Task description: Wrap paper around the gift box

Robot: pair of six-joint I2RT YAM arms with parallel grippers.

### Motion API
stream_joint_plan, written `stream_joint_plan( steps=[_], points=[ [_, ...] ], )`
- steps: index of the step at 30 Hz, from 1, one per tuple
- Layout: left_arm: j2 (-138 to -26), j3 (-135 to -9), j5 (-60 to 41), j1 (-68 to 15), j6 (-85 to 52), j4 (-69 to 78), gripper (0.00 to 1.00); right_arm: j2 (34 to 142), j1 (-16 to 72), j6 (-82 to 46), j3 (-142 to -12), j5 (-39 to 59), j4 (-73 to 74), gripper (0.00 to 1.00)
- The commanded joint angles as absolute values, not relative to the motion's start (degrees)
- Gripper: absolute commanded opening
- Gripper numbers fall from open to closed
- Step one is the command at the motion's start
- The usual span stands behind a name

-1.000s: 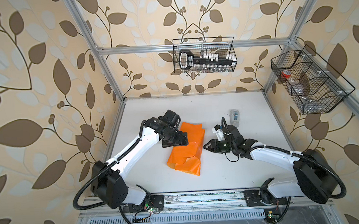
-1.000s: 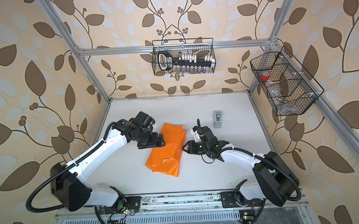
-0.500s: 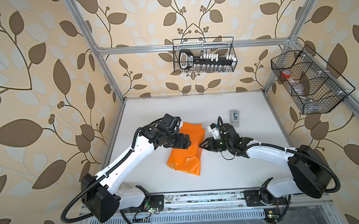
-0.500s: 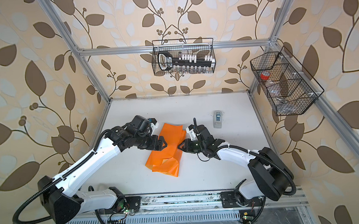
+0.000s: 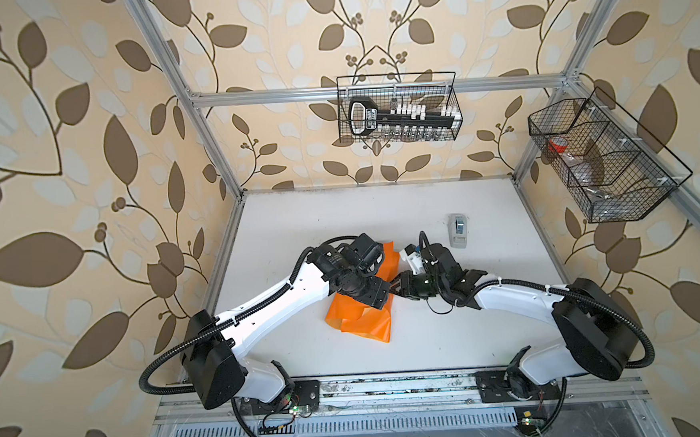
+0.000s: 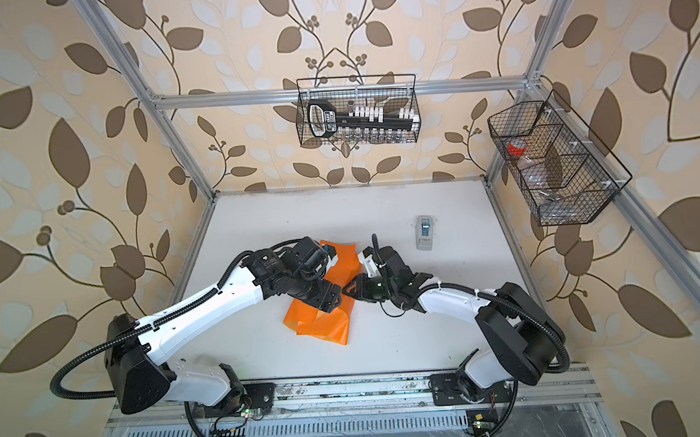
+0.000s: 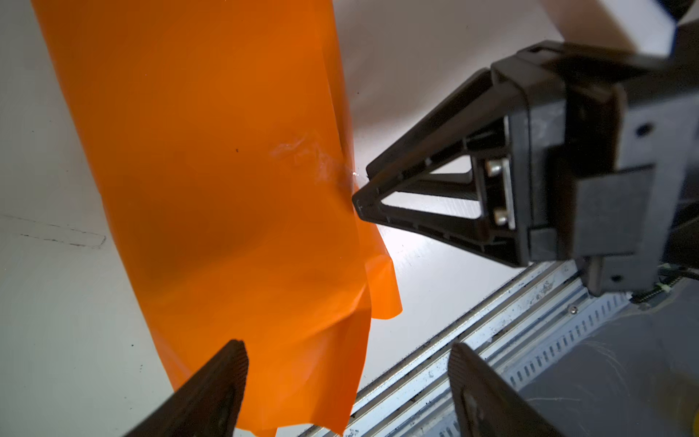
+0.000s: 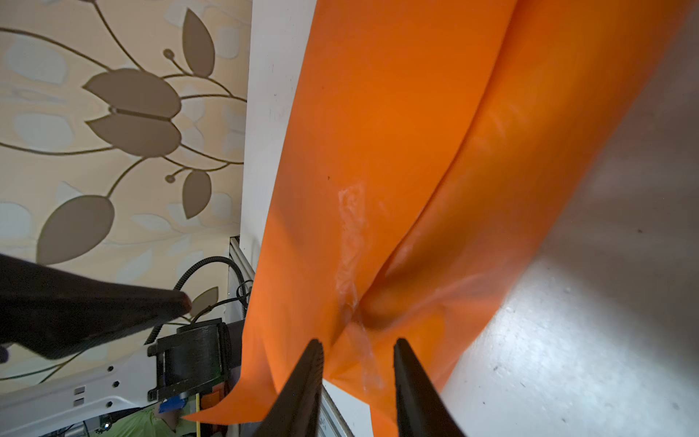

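The left gripper point(image 7: 346, 346) is held over the paper point(image 5: 361, 323), its fingers point(image 7: 223, 378) spread wide with nothing clamped. The paper is seen folded and rumpled at mid tabletop point(image 5: 340, 220). The right gripper point(image 8: 358, 342) is set at its right edge, fingers point(image 8: 302, 386) narrowly apart astride a raised fold. A tape dispenser point(image 5: 458, 229) is seen farther right.

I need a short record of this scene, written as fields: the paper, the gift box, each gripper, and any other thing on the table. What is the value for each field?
paper: orange, folded into a loose bundle, mid-table
gift box: not visible; cannot tell whether it is under the paper
left gripper: open, over the paper, holding nothing
right gripper: jaws partly open around a fold at the paper's edge
tape dispenser: on the table, apart from the paper
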State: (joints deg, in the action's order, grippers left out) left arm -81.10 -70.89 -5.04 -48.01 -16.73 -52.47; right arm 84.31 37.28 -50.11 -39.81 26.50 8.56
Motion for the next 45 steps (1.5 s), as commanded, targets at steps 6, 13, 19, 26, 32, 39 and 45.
stream_joint_plan(
  steps=[6, 13, 19, 26, 32, 39, 45],
  points=[
    [-87.5, -72.8, 7.8, -54.4, -14.7, -57.9, 0.86, 84.6, 36.9, -51.0, -40.5, 27.1, 9.0, 0.29],
    [-94.0, -77.3, 16.7, -58.3, -13.1, -61.1, 0.85, 80.0, 32.2, -49.3, -37.9, 27.1, 6.2, 0.33],
    [-100.9, -81.9, 21.4, -60.2, -13.1, -65.1, 0.68, 79.0, 28.5, -46.2, -36.5, 27.1, 4.1, 0.36],
    [-101.6, -84.5, 23.0, -60.6, -14.4, -65.9, 0.33, 82.1, 28.0, -46.1, -36.0, 27.1, 6.2, 0.35],
    [-98.5, -84.8, 24.5, -60.6, -16.0, -65.5, 0.04, 83.9, 27.9, -45.1, -36.7, 26.6, 6.6, 0.35],
    [-91.3, -83.2, 22.5, -55.5, -19.8, -64.7, 0.0, 84.2, 27.9, -43.1, -38.7, 26.1, 4.3, 0.35],
    [-83.1, -76.8, 21.6, -43.4, -23.5, -64.8, 0.0, 83.1, 28.0, -42.1, -40.0, 26.0, 1.9, 0.36]
  ],
)
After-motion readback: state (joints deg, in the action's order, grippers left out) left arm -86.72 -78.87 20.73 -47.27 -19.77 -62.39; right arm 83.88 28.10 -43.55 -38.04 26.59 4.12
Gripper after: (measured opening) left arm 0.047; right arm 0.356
